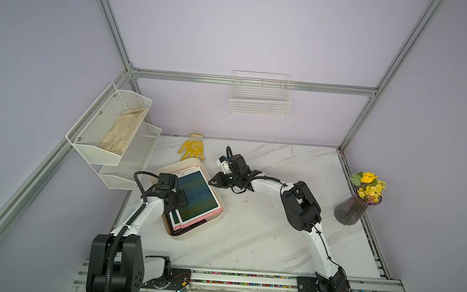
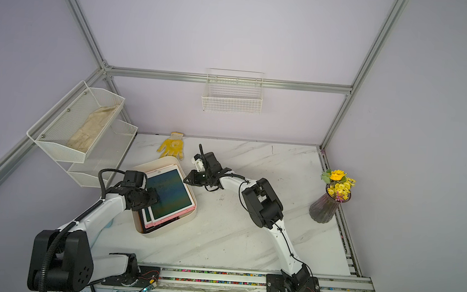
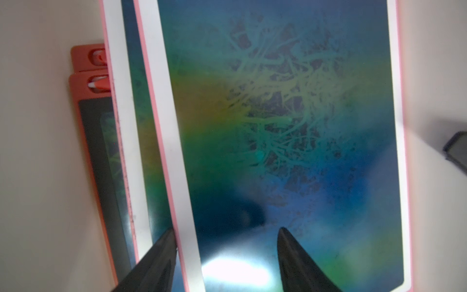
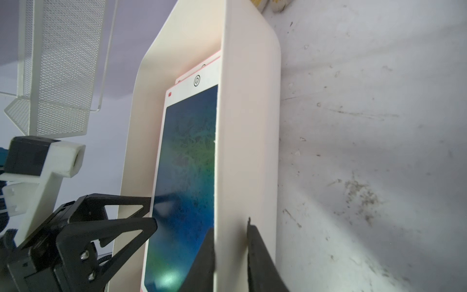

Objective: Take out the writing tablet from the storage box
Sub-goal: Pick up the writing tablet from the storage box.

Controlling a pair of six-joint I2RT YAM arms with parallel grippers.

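The writing tablet (image 1: 198,195), white-framed with pink edges and a smeared blue-green screen, lies uppermost in the storage box (image 1: 197,230), its long axis running roughly away from the robot. The left claw (image 3: 225,231) stands open astride its nearer long edge, and the right claw (image 4: 230,227) pinches the box wall.

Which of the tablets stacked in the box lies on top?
The white-framed, pink-edged writing tablet lies uppermost in the storage box, its whole screen showing; a second pink-edged one and orange ones peek out beneath.
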